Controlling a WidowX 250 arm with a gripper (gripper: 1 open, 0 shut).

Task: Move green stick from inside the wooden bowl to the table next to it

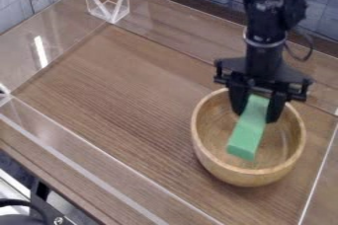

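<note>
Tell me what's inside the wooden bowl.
The green stick is in the wooden bowl, over its floor. The hand covers the stick's upper end, and the floor beneath the stick is hidden.

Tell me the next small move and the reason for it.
Probably lift a little further, straight up, before going sideways: the jaws appear closed on the upper end of the green stick, but its lower end still seems to sit within the rim of the wooden bowl.
</note>
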